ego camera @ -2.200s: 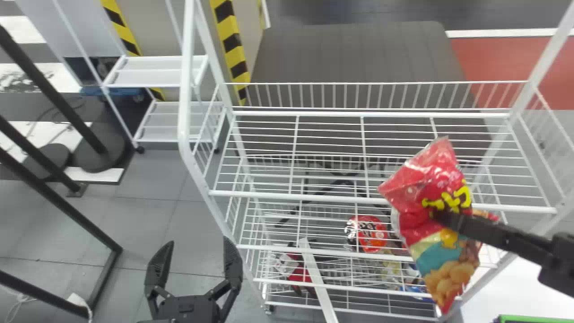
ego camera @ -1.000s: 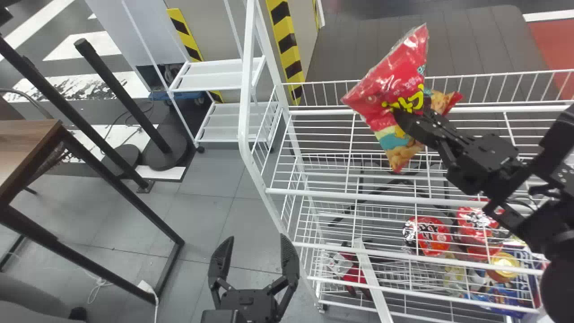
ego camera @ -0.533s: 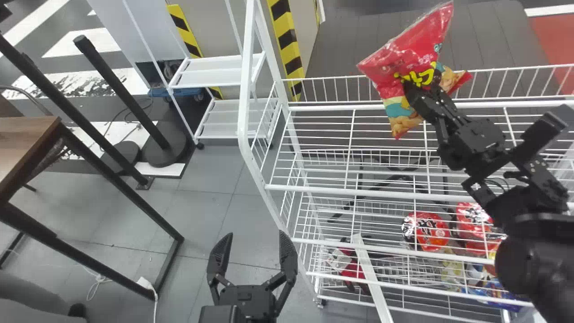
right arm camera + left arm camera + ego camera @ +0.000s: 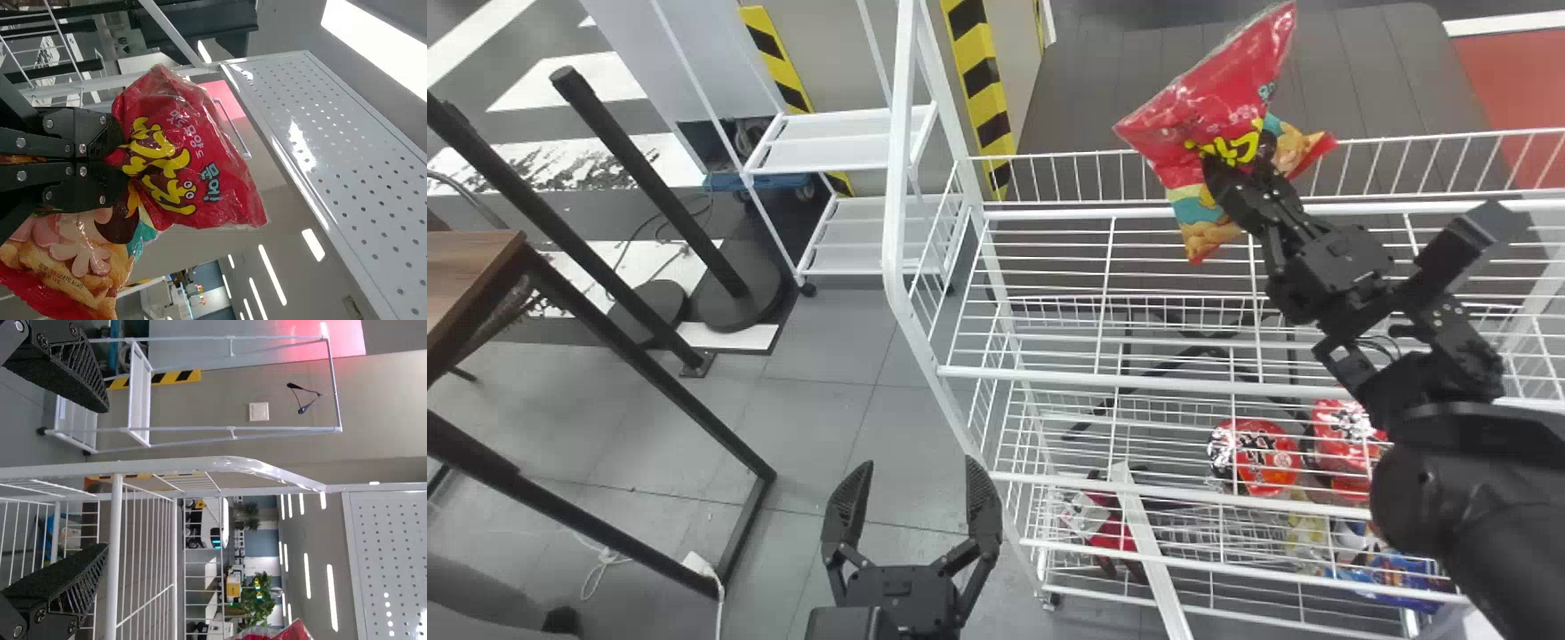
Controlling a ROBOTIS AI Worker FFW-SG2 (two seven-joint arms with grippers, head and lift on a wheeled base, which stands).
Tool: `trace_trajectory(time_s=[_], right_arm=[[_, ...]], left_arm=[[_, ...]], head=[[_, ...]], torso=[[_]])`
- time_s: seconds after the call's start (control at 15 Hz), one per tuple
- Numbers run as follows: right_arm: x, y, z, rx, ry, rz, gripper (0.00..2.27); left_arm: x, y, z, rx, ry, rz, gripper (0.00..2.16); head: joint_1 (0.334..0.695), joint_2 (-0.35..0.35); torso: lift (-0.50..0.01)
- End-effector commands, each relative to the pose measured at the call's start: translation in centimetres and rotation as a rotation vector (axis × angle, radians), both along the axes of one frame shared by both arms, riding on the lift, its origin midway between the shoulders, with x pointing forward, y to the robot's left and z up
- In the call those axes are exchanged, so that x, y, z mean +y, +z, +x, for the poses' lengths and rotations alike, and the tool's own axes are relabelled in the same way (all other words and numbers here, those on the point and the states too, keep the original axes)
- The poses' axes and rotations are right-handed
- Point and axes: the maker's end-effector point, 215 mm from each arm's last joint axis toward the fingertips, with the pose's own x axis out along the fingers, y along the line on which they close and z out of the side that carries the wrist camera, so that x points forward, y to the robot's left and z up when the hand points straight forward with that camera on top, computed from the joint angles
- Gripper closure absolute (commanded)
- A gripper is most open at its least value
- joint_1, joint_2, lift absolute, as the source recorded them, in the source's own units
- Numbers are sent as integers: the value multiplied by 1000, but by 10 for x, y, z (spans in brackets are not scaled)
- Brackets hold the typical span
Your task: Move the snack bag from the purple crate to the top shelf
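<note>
Snack bag (image 4: 1211, 104) in right pincer (image 4: 1236, 158) (closed)

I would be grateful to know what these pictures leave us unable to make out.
- Middle of the snack bag, head and right wrist views: covered by the right tool.
- One end of the bag, right wrist view: cut off by the left edge.
- Lower packs, head view: crossed by the wires of the rack, some partly behind the right arm.
- The rack's right end, head view: cut off by the right edge.
</note>
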Motion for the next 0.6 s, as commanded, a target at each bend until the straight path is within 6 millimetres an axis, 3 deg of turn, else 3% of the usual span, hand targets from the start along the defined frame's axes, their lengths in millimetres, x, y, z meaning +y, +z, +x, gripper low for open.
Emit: trace_trajectory(time_s=[0.0, 0.2, 0.53], right_arm=[[9, -11, 4, 36, 24, -20, 2020], [25, -34, 6, 123, 61, -56, 1605], [30, -55, 10, 205, 61, -88, 950]], left_arm=[[0, -1, -1, 2, 0, 1, 87], [0, 0, -1, -1, 0, 0, 87], [0, 1, -3, -4, 2, -3, 87]], head=[[695, 266], [695, 279], [695, 295]], torso=[[1], [1], [1]])
